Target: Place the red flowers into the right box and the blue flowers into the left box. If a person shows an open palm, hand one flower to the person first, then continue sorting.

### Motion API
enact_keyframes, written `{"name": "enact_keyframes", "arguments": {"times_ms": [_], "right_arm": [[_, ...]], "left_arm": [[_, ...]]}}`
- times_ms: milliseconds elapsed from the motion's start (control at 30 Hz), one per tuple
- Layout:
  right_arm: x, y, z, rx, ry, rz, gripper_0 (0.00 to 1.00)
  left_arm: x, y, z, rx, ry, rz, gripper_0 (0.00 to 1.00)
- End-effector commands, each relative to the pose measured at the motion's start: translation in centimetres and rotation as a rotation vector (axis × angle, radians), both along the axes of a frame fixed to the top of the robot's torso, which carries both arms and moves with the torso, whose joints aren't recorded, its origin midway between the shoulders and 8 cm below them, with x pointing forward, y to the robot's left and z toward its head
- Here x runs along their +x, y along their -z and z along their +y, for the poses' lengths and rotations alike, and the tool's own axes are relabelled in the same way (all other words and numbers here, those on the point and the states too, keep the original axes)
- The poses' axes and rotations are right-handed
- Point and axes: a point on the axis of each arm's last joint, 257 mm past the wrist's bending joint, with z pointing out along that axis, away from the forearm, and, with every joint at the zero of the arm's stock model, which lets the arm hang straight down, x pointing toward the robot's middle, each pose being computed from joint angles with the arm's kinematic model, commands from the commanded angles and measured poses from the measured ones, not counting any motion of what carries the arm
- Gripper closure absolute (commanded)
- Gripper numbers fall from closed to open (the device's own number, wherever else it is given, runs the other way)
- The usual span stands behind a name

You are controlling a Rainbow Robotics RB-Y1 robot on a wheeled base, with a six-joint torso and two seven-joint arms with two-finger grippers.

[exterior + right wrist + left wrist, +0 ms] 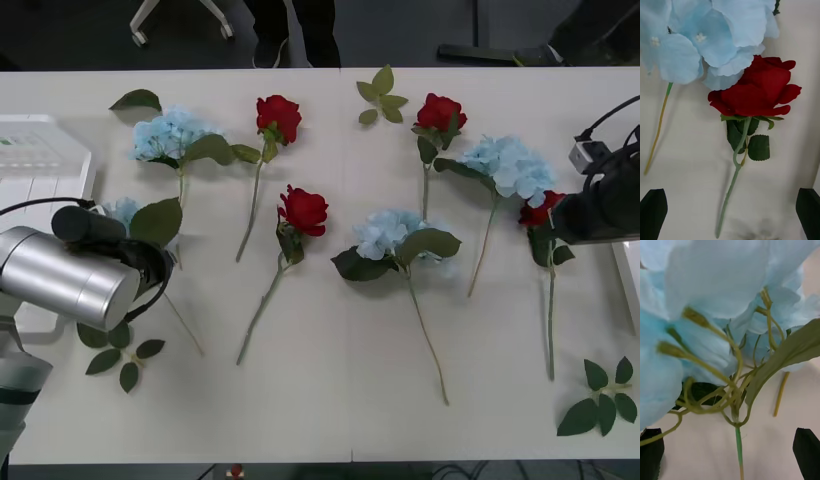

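Several red roses and blue hydrangeas lie on the white table (330,400). My right arm (600,205) hovers at the right edge over a red rose (540,212). In the right wrist view that red rose (756,93) lies below my open right gripper (730,197), its bloom touching a blue hydrangea (707,37). My left arm (70,275) is low at the left over a partly hidden blue hydrangea (122,210). Its head (715,307) is very close in the left wrist view, with its stem (738,442) between the fingers of my open left gripper (730,437).
More flowers lie farther in: blue hydrangeas (170,135) (395,235) (508,165) and red roses (278,115) (303,210) (440,112). Loose leaf sprigs (380,95) (600,400) (120,355) lie about. A white box (40,160) stands at the left edge; a white rim (630,280) shows at the right.
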Motion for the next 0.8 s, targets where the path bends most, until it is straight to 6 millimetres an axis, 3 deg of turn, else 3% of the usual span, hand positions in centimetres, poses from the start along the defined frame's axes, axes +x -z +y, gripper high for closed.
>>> {"name": "enact_keyframes", "arguments": {"times_ms": [33, 333, 367, 467, 533, 567, 600, 633, 800], "right_arm": [[0.8, 0.7, -1.3, -0.026, 0.037, -0.015, 0.0], [2.2, 4.0, -2.8, -0.035, 0.085, -0.015, 0.0], [2.3, 4.1, -2.9, -0.04, 0.089, -0.012, 0.0], [2.5, 4.6, -2.9, -0.039, 0.103, -0.005, 0.0], [2.7, 5.0, -3.1, -0.041, 0.113, -0.003, 0.0], [2.8, 5.2, -3.1, -0.04, 0.116, -0.002, 0.0], [2.9, 5.2, -3.2, -0.044, 0.119, -0.001, 0.0], [2.9, 5.3, -3.1, -0.044, 0.122, 0.001, 0.0], [3.3, 6.1, -3.0, -0.049, 0.131, 0.006, 0.0]], "left_arm": [[1.2, -0.7, 0.5, 0.021, -0.005, -0.022, 0.0], [1.6, 0.6, 1.0, 0.035, -0.003, -0.01, 0.0], [1.6, 0.8, 1.1, 0.043, 0.001, -0.008, 0.04], [1.6, 1.0, 1.1, 0.053, 0.004, -0.007, 0.27], [1.5, 1.2, 1.1, 0.051, 0.005, -0.001, 0.59], [1.5, 1.3, 1.0, 0.05, 0.006, 0.0, 0.81], [1.5, 1.2, 0.8, 0.046, 0.006, -0.001, 0.93], [1.5, 1.3, 0.9, 0.046, 0.006, 0.0, 1.0], [1.4, 1.4, 0.5, 0.039, 0.009, 0.001, 1.0]]}}
